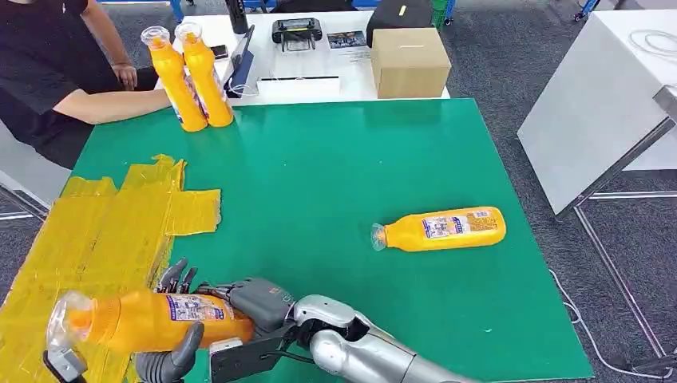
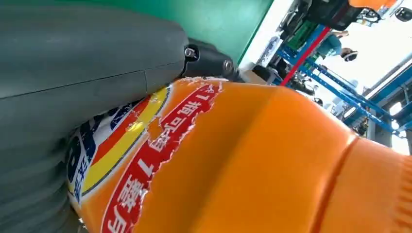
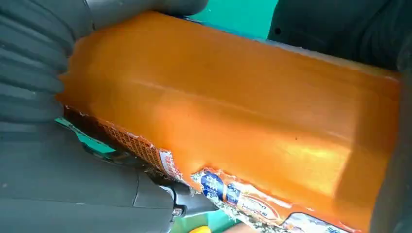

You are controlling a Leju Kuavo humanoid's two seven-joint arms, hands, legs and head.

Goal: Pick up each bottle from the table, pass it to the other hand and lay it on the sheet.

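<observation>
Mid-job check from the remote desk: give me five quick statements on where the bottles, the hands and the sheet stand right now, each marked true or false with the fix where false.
1. The right hand grips an orange bottle held on its side. True.
2. The held bottle already lies released on the yellow sheet. False: it is still in the hand, above the sheet's near edge.
3. Another bottle lies on its side on the green table. True.
4. Two bottles stand upright at the table's far left edge. True.
5. The cardboard box sits on the yellow sheet. False: it sits on the white surface beyond the green table.
</observation>
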